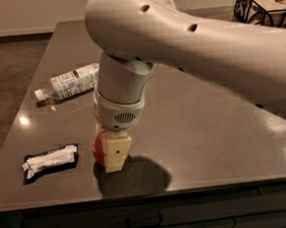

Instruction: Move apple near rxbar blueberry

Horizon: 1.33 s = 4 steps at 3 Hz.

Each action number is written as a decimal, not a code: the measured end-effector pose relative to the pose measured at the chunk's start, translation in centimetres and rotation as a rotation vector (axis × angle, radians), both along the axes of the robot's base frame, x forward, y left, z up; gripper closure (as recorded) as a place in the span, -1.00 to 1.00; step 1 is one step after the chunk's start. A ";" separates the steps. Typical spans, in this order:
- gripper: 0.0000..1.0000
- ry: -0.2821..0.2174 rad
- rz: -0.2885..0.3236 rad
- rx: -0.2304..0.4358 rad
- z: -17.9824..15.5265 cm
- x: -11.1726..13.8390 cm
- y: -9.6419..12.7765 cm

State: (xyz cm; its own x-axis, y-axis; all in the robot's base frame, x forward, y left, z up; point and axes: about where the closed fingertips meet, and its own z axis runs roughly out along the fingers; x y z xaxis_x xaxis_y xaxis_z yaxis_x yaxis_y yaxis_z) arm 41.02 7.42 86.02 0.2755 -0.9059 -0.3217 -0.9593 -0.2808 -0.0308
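From where I stand there is only the one camera view, and the big pale arm (201, 42) fills a good part of it, coming down from the 2 o'clock corner to the front part of the dark tabletop (214, 140). Its pincer (109, 158) points straight down and is closed on the apple (98, 148). One cream finger (117, 151) lies across the near side of the fruit, and red shows past it on the left. I cannot tell whether the apple rests on the surface or hangs just above it. The rxbar blueberry (50, 162) lies at 9 o'clock from the pincer, near but apart. Its long axis runs roughly along the 9-to-3 line, so one short end faces the apple. The strip of tabletop between them is bare, so I judge a short slide toward 9 o'clock would finish the job. Room is tighter elsewhere: the front edge runs close by at 6 o'clock, and the left edge is just beyond the bar. A clear bottle (69, 82) lies at 11 o'clock, well apart, and a wire basket (263, 5) sits far off at 2 o'clock.
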 end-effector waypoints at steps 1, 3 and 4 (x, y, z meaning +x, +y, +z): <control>0.65 -0.003 0.030 0.027 -0.5 -0.1 2.9; -0.28 0.001 0.020 0.047 -2.0 1.3 5.2; -0.76 -0.001 0.022 0.046 -1.9 1.2 5.2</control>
State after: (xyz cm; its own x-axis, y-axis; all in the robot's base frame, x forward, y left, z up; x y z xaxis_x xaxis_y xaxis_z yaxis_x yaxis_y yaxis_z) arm 42.17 12.58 84.14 0.2957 -0.8837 -0.3629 -0.9528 -0.3003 -0.0450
